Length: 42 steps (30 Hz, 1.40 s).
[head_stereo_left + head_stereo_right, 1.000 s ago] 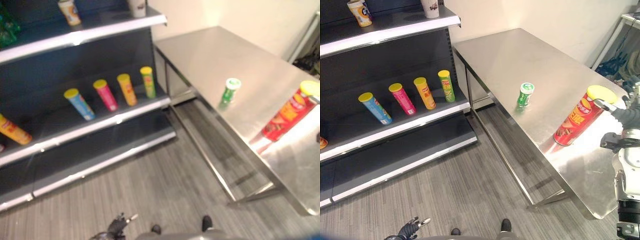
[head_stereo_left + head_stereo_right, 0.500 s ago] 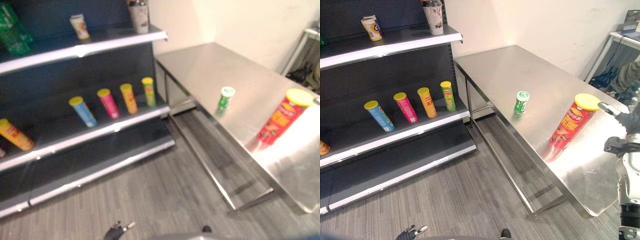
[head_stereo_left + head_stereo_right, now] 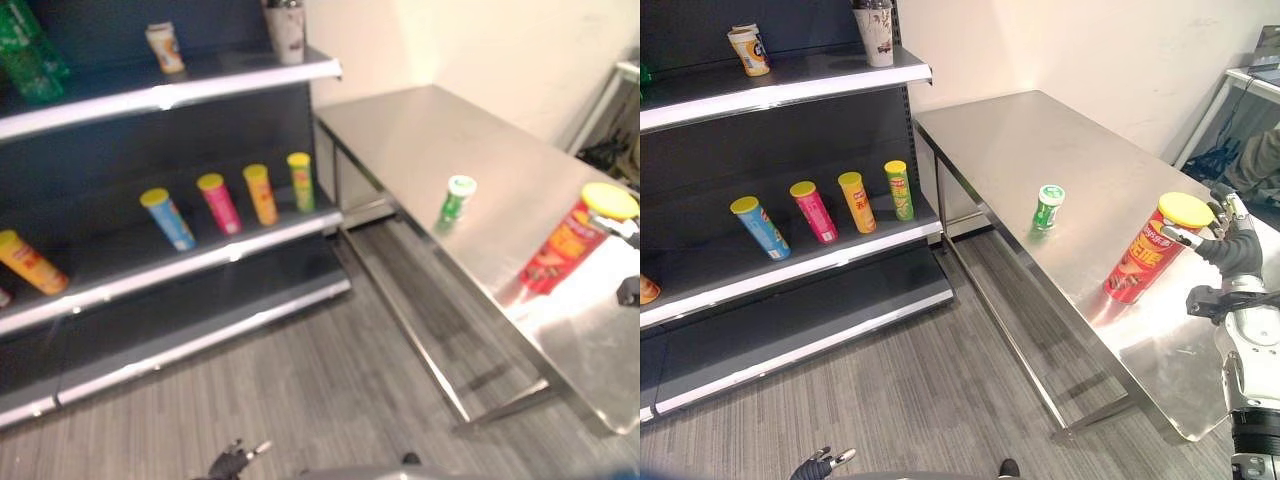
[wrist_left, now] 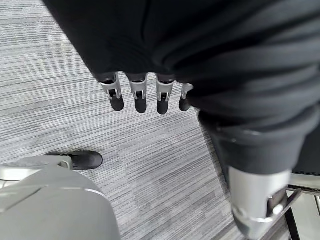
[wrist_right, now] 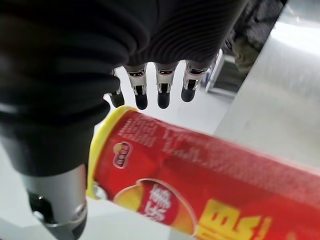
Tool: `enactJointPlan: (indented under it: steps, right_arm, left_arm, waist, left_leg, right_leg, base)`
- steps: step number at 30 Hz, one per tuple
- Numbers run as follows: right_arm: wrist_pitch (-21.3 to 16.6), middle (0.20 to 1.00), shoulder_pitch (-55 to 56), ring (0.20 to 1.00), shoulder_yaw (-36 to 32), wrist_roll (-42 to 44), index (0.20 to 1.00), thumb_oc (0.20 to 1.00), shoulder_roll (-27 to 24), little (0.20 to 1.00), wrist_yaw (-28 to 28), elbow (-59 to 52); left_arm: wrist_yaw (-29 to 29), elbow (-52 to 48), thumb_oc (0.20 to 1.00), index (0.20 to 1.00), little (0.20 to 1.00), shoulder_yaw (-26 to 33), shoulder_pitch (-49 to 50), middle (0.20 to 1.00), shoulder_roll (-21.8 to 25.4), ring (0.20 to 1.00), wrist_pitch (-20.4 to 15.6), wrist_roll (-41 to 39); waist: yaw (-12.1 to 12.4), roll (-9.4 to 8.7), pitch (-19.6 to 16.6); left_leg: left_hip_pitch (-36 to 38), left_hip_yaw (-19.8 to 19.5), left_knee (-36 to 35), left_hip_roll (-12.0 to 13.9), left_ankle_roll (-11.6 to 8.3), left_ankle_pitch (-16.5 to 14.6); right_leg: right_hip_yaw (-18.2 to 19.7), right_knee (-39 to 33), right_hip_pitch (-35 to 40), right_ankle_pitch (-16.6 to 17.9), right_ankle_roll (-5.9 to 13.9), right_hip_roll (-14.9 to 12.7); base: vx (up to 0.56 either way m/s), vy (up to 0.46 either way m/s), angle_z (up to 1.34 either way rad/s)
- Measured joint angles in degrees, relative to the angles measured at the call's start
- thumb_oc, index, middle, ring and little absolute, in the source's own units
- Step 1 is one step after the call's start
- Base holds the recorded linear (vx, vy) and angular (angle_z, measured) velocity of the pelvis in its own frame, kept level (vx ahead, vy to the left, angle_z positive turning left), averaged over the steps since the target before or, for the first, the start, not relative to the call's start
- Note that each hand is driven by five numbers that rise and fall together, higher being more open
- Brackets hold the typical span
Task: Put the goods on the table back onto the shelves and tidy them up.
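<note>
**Right hand closing in on the red can**

The right hand (image 3: 1232,250) sits by the lid of the tall red can (image 3: 1150,256) on the desk (image 3: 1040,130), fingers (image 5: 162,90) spread and apparently not yet gripping it. A high grasp could tip the can (it stands near the desk's near edge). A small green can (image 3: 1047,206) stands farther left. The shelf (image 3: 790,262) holds at least five upright cans. The left hand (image 4: 145,92) hangs low, fingers relaxed, holding nothing.
</note>
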Motion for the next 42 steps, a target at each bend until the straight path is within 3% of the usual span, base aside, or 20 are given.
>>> enactJointPlan:
  steps: [8, 13, 14, 15, 16, 24, 33, 37, 41, 42]
  right_arm:
    - [0.3, 1.000, 0.2, 1.000, 0.2, -0.3, 1.000, 1.000, 0.0, 1.000, -0.4, 0.1]
    - [1.3, 1.000, -1.8, 1.000, 4.3, -0.3, 1.000, 1.000, -0.3, 1.000, -0.5, 3.0]
    - [1.5, 0.862, -2.8, 0.862, 4.7, -0.3, 0.862, 0.862, -0.3, 0.862, -0.5, 3.6]
    - [1.5, 0.385, -3.3, 0.385, 4.7, -0.3, 0.385, 0.385, -0.3, 0.385, -0.5, 4.0]
    - [1.5, 0.200, -4.1, 0.200, 4.7, -0.2, 0.200, 0.200, -0.3, 0.200, -0.5, 4.9]
    - [2.1, 0.200, -6.8, 0.200, 7.5, 0.1, 0.200, 0.200, -1.2, 0.200, -1.6, 6.3]
    - [2.2, 0.200, -6.2, 0.200, 5.1, 0.2, 0.200, 0.200, -0.6, 0.200, -4.4, 1.6]
    - [-0.4, 0.200, -6.3, 0.200, 3.5, 0.4, 0.200, 0.200, 1.8, 0.200, -6.3, -5.7]
    - [-2.1, 0.200, -7.9, 0.200, 4.1, 0.5, 0.200, 0.200, 3.4, 0.200, -6.9, -10.3]
    - [-3.2, 0.200, -10.4, 0.200, 4.4, 0.3, 0.200, 0.200, 5.9, 0.200, -7.9, -11.5]
  left_arm:
    - [0.2, 0.0, 1.000, 1.000, 1.000, 0.0, -0.1, 1.000, 0.0, 1.000, 0.0, 0.0]
    - [0.2, 0.0, 1.000, 1.000, 1.000, -0.1, 0.0, 1.000, 0.0, 1.000, 0.0, 0.0]
    - [0.2, 0.0, 1.000, 1.000, 1.000, -0.2, -0.1, 1.000, 0.0, 1.000, 0.0, 0.0]
    - [0.2, 0.0, 1.000, 1.000, 1.000, -0.2, -0.1, 1.000, 0.0, 1.000, 0.0, 0.0]
    - [0.2, 0.0, 1.000, 1.000, 1.000, -0.2, -0.1, 1.000, 0.0, 1.000, 0.0, 0.0]
    - [0.7, 0.1, 1.000, 1.000, 1.000, -0.1, -0.3, 1.000, 0.0, 1.000, 0.1, 0.0]
    - [1.7, 1.0, 1.000, 1.000, 1.000, 0.1, -0.3, 1.000, -0.1, 1.000, 0.1, 0.0]
    - [1.9, 1.0, 1.000, 1.000, 1.000, 1.8, -0.3, 1.000, -0.8, 1.000, 0.3, -0.1]
    - [1.9, 0.3, 1.000, 1.000, 1.000, 1.8, -0.3, 1.000, -1.0, 1.000, 0.6, -0.2]
    - [2.0, -0.6, 1.000, 1.000, 1.000, 1.8, -0.3, 1.000, -0.8, 1.000, 0.4, -0.3]
  waist:
    - [0.2, 0.45, 0.3]
    - [0.4, 0.61, 0.5]
    - [0.4, 0.60, 0.6]
    - [0.6, 0.64, 0.6]
    - [0.8, 0.64, 0.6]
    - [1.7, 0.87, 1.1]
    - [1.5, 1.46, 1.9]
    - [1.5, 2.05, 2.2]
    - [3.7, 2.51, 2.4]
    - [4.5, 2.04, 2.8]
  left_leg:
    - [-0.1, -0.1, 0.0, 0.0, -0.02, 0.0]
    - [-0.2, -0.2, 0.0, 0.0, -0.02, 0.0]
    - [-0.2, -0.2, 0.0, 0.0, -0.02, 0.0]
    - [-0.2, -0.2, 0.0, 0.0, -0.02, 0.0]
    - [-0.2, -0.2, 0.0, 0.0, -0.02, 0.0]
    - [-0.3, -0.4, 0.0, 0.0, -0.03, 0.0]
    - [-0.2, -1.9, 0.0, 0.1, -0.08, 0.0]
    - [-0.1, -3.5, 0.0, 0.3, -0.50, 0.3]
    - [-0.8, -5.7, 0.5, 0.8, -1.36, 1.2]
    - [-3.6, -6.8, 3.8, 0.5, -1.71, 1.3]
  right_leg:
    - [-0.1, 0.0, 0.0, -0.1, 0.04, 0.0]
    - [-0.2, 0.0, 0.0, -0.1, 0.05, 0.0]
    - [-0.2, 0.0, 0.0, -0.1, 0.06, 0.0]
    - [-0.2, 0.0, 0.0, -0.1, 0.06, 0.0]
    - [-0.3, 0.0, 0.0, -0.1, 0.06, 0.0]
    - [-0.6, 0.0, 0.1, -0.2, 0.10, 0.0]
    - [-1.9, 0.0, 1.0, -0.8, 0.22, 0.0]
    - [-3.4, 0.0, 2.1, -1.2, 0.15, 0.3]
    - [-5.6, 0.0, 2.9, -1.8, -0.21, 1.1]
    - [-6.6, 0.1, 2.7, -2.1, -0.37, 1.2]
  base:
    - [0.00, 0.001, 0.01]
    - [0.00, 0.000, 0.00]
    - [0.00, 0.000, 0.00]
    - [0.00, 0.000, 0.00]
    - [0.00, 0.000, 0.00]
    - [0.00, -0.001, 0.00]
    - [0.00, -0.052, 0.07]
    - [0.00, -0.106, 0.20]
    - [-0.08, -0.108, 0.36]
    - [-0.11, 0.032, 0.57]
